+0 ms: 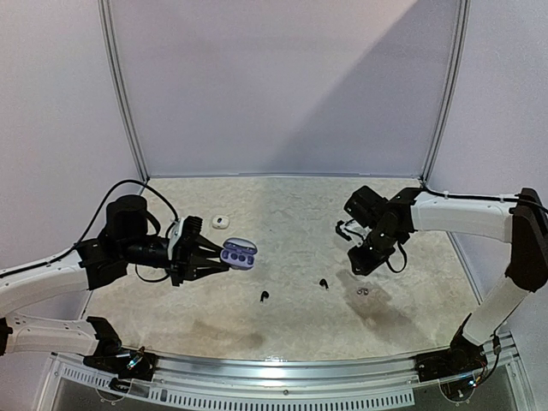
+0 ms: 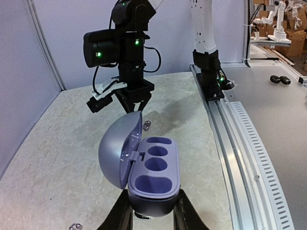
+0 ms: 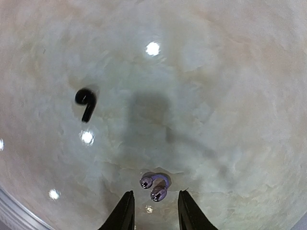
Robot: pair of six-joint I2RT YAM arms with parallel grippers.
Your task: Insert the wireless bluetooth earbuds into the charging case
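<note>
My left gripper (image 1: 211, 257) is shut on the base of an open purple charging case (image 1: 238, 254) and holds it above the table. In the left wrist view (image 2: 152, 214) the case (image 2: 154, 175) has its lid (image 2: 115, 148) swung left, and its pockets are empty. My right gripper (image 1: 360, 264) hovers open and empty above a silvery-grey earbud (image 1: 362, 291). In the right wrist view this earbud (image 3: 156, 184) lies on the table just ahead of the gap between the open fingers (image 3: 154, 213). Two black earbuds (image 1: 264, 296) (image 1: 324, 282) lie on the table; one shows in the right wrist view (image 3: 85, 101).
A small white object (image 1: 221, 222) lies behind the left gripper. Another silvery earbud (image 2: 74, 226) lies on the table at the bottom left of the left wrist view. A metal rail (image 1: 282, 370) runs along the near edge. White walls enclose the back and sides.
</note>
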